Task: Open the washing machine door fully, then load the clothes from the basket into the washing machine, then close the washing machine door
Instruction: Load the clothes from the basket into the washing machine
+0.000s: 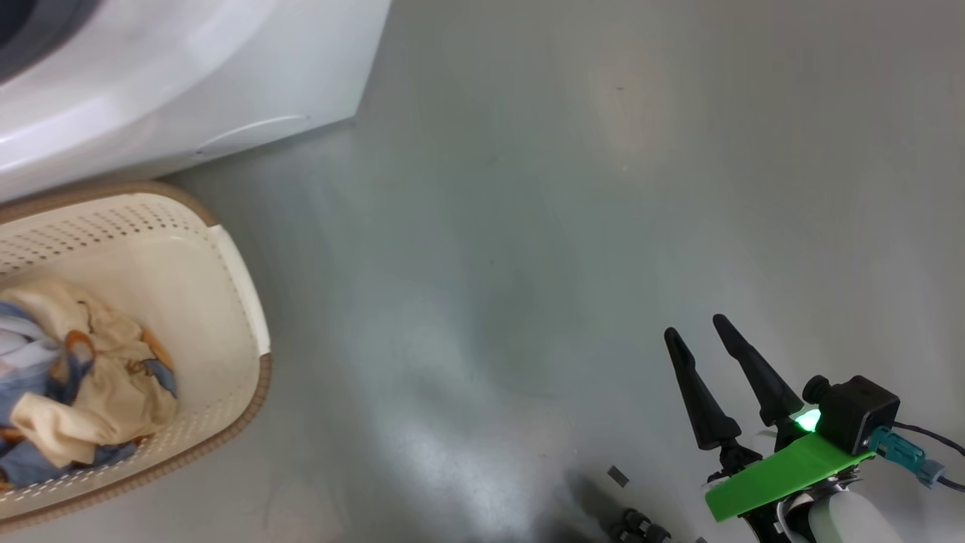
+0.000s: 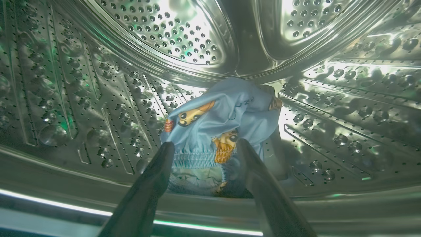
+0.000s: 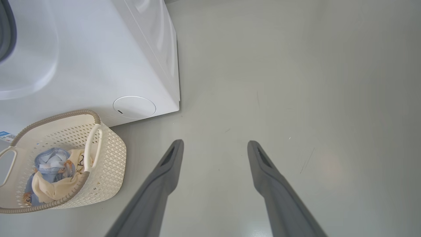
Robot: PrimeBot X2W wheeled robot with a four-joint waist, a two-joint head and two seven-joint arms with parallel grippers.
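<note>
My left tool (image 2: pixel 204 143) is inside the steel drum (image 2: pixel 98 98) of the washing machine (image 3: pixel 82 49), fingers apart, and a blue bear-print garment (image 2: pixel 227 108) lies between the tips. My right tool (image 1: pixel 695 326) hangs over the floor (image 1: pixel 528 226), also with fingers apart. The other clothes (image 1: pixel 90 385) lie in the basket (image 1: pixel 211 324) just beside the machine.

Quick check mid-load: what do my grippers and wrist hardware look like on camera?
The right gripper has two long, tapering black fingers, a bright green plate, a black camera block with a glowing green light, a teal connector with a dark cable and a pale forearm. The left gripper has matching dark fingers.
</note>
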